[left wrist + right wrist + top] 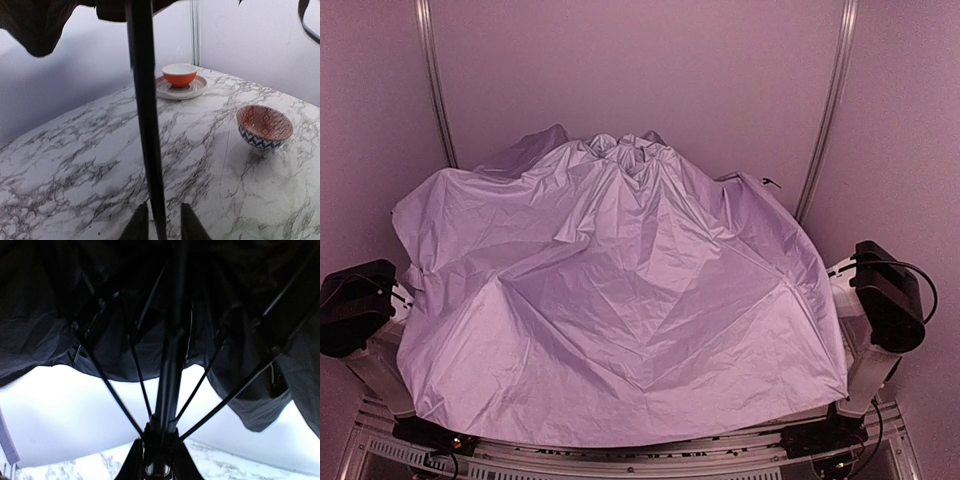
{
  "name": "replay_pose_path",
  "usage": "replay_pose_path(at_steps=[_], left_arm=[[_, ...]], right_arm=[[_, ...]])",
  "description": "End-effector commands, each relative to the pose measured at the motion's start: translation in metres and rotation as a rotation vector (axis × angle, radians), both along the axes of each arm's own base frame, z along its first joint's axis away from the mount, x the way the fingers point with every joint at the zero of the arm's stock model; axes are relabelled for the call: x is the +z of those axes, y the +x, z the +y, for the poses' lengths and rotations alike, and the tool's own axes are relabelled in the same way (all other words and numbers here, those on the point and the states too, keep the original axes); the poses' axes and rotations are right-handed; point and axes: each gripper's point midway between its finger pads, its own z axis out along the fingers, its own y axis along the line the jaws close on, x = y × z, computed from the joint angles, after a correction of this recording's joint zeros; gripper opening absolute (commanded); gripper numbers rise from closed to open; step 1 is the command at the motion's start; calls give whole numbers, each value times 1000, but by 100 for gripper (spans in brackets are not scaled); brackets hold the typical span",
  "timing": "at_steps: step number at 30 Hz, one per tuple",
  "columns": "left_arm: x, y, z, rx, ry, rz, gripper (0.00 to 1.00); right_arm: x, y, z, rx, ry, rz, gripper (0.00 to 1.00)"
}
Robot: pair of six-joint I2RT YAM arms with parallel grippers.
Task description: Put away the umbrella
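Top view: umbrella (pixel 620 290) is open, pale lavender canopy spread over nearly the whole table, peak bunched toward the back wall, near edge hanging just above the arm bases; both grippers hidden under it, only the left arm (pixel 355 305) and right arm (pixel 890 295) elbows stick out at the sides. Left wrist view: black shaft (pixel 145 100) runs up from between the fingers of the left gripper (pixel 161 227), one finger on each side, a thin strip of table showing beside the shaft, so can't tell if it is clamped or just flanking. Right wrist view: right gripper (pixel 159 465) clenched on the black hub where the ribs (pixel 115 395) fan out, fingers tight against both sides, dark underside of the canopy filling the upper frame. Marble table (pixel 75 165) under the canopy is mostly open; orange bowl (pixel 180 75) sits on a plate (pixel 197 89) near the far corner, patterned bowl (pixel 264 127) stands alone to the right of the shaft, well apart from both
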Motion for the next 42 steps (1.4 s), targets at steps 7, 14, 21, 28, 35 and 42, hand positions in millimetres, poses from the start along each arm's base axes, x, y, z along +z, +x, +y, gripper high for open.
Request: replay_pose_path(at_steps=[7,14,21,28,35,42], left_arm=[[29,-16,4,-56,-110,-6,45],[27,-30,50,2,-101,26,56],[94,-20,140,296,-228,-55,76],[139,-14,222,600,-283,-34,77],[182,-16,235,631,-298,-49,75],[235,-8,211,592,-254,-70,76]], right_arm=[[-33,53,-25,-145,-119,-3,10],[19,83,-60,-178,5,-24,10],[41,112,-98,-190,25,-40,10],[60,128,-116,-209,22,-79,10],[75,121,-108,-165,2,-115,10],[115,105,-106,-84,48,-152,10]])
